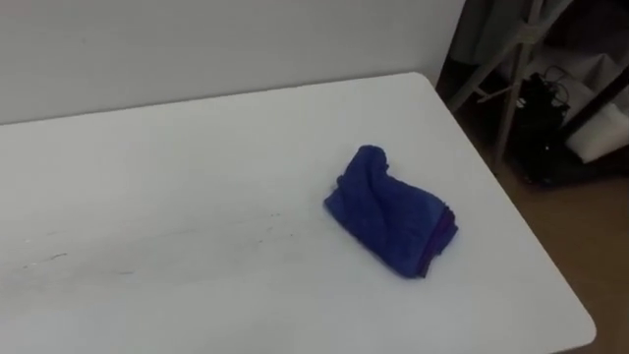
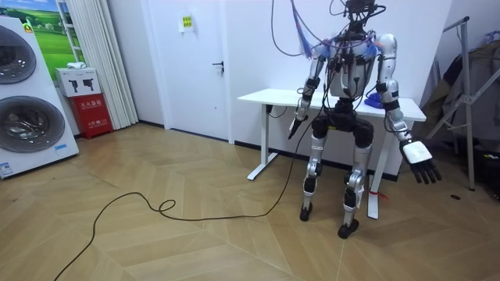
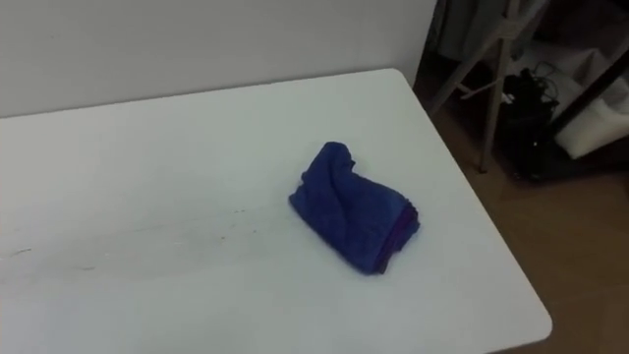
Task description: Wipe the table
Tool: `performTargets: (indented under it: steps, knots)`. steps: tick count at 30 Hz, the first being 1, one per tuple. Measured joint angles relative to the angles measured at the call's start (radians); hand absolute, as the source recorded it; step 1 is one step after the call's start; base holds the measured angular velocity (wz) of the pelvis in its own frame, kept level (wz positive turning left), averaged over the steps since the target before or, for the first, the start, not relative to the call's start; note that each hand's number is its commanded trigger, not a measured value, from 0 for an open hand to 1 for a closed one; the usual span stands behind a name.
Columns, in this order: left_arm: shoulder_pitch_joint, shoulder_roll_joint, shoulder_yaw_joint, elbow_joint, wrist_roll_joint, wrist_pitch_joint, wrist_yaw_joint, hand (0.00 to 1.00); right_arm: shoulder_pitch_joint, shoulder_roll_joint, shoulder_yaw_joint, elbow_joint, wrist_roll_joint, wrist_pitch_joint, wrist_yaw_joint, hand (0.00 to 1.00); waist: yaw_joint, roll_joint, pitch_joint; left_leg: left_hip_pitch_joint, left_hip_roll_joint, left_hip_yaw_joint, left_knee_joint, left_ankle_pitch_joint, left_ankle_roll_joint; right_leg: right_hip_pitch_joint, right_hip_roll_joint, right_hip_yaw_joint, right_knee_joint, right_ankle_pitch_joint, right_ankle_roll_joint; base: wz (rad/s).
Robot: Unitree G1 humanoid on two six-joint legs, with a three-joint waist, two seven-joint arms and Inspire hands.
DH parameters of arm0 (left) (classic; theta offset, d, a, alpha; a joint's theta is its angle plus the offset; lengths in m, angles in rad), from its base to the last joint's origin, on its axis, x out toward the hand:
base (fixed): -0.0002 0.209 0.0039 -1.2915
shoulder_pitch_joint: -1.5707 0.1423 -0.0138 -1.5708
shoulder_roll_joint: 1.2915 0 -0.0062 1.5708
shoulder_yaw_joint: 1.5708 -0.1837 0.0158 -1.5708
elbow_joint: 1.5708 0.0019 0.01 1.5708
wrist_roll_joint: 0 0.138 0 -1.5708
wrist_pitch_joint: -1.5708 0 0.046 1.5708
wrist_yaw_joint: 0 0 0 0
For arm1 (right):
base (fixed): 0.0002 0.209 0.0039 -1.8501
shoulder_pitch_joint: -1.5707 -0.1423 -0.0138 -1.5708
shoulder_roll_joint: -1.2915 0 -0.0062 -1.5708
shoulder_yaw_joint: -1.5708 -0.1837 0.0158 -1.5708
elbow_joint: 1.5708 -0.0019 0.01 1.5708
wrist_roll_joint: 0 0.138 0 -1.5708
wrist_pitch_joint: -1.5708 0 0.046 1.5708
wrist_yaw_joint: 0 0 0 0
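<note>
White table [image 1: 197, 177] with crumpled blue cloth [image 1: 388, 211]; right hand [image 2: 420, 160] low, fingers straight and wide; left hand [image 2: 295, 127], fingers unclear.

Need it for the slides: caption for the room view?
Robot stands at the table, cloth lying on it untouched, right robot hand open, low at its side.

White table [image 1: 177, 187]: open surface 9 o'clock to centre. Crumpled blue cloth [image 1: 388, 211] at 3 o'clock. Wall [image 1: 197, 39] along 12 o'clock edge; metal stand [image 1: 506, 88] at 2 o'clock.
</note>
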Motion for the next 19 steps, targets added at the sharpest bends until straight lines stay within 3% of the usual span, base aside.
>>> performTargets:
  steps: [6, 7, 9, 13, 16, 19]
  knots:
    - [-0.016, 0.003, -0.049, 0.015, -0.001, 0.002, -0.003, 0.00, -0.047, -0.001, 0.236, 0.005, -0.270, 0.022, 0.157, 0.00, 0.057, -0.005, 0.0035, -0.014, 0.000, -0.004, 0.005, 0.000, 0.000, -0.008, 0.003, -0.001, -0.015, 0.002, -0.004, 0.03]
    - [-0.022, 0.003, -0.064, 0.017, -0.001, 0.001, -0.003, 0.00, -0.072, 0.000, 0.279, 0.005, -0.318, 0.025, 0.193, 0.00, 0.067, 0.004, -0.0007, -0.015, 0.000, -0.008, 0.008, -0.001, -0.001, -0.008, 0.003, -0.004, -0.015, 0.002, -0.004, 0.10]
    - [-0.039, 0.000, -0.081, 0.027, -0.001, -0.003, -0.001, 0.00, -0.099, 0.000, 0.336, 0.005, -0.370, 0.024, 0.244, 0.00, 0.083, 0.010, -0.0006, -0.014, 0.001, -0.018, 0.012, -0.005, -0.002, -0.005, 0.004, -0.012, -0.016, 0.002, -0.004, 0.12]
    - [-0.050, -0.004, -0.117, 0.034, -0.001, -0.013, 0.000, 0.00, -0.132, 0.002, 0.443, -0.022, -0.431, 0.014, 0.334, 0.00, 0.114, 0.025, 0.0035, -0.016, 0.001, -0.029, 0.011, -0.006, -0.004, 0.000, 0.004, -0.032, -0.018, 0.002, -0.003, 0.11]
    - [-0.062, -0.015, -0.141, 0.034, 0.000, -0.026, 0.001, 0.00, -0.139, 0.010, 0.509, -0.041, -0.460, 0.012, 0.394, 0.00, 0.128, 0.033, 0.0139, -0.026, 0.001, -0.041, 0.010, -0.006, -0.004, 0.004, 0.003, -0.048, -0.018, 0.002, -0.003, 0.11]
    - [-0.064, -0.017, -0.144, 0.034, -0.001, -0.037, 0.002, 0.00, -0.142, 0.017, 0.537, -0.036, -0.460, 0.011, 0.441, 0.00, 0.131, 0.035, 0.0142, -0.035, 0.001, -0.047, 0.011, -0.006, -0.004, 0.000, 0.003, -0.058, -0.023, 0.001, -0.002, 0.09]
